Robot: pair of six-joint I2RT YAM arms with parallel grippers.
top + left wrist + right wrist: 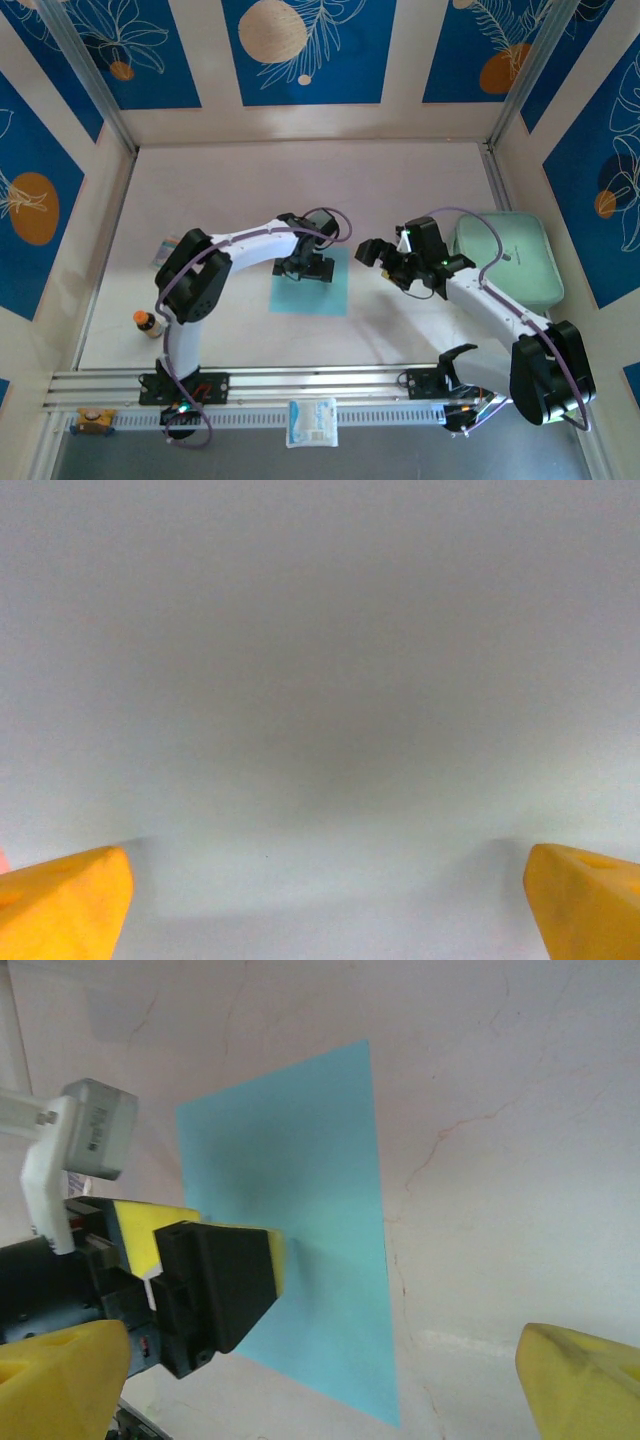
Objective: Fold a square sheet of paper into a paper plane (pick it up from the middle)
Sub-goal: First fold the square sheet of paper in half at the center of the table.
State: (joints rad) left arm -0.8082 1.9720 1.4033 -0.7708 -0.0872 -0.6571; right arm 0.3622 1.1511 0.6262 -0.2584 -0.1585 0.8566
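One mint-green tray (pixel 522 285) at three o'clock; I see left gripper (pixel 303 268) spread wide over the square sheet of paper (pixel 332 296), right gripper (pixel 385 265) wide, both gripping nothing

The arms (pixel 250 240) have white links, black joints, looping purplish cables (pixel 335 215) and yellow, seemingly foam-padded fingers (pixel 60 905).
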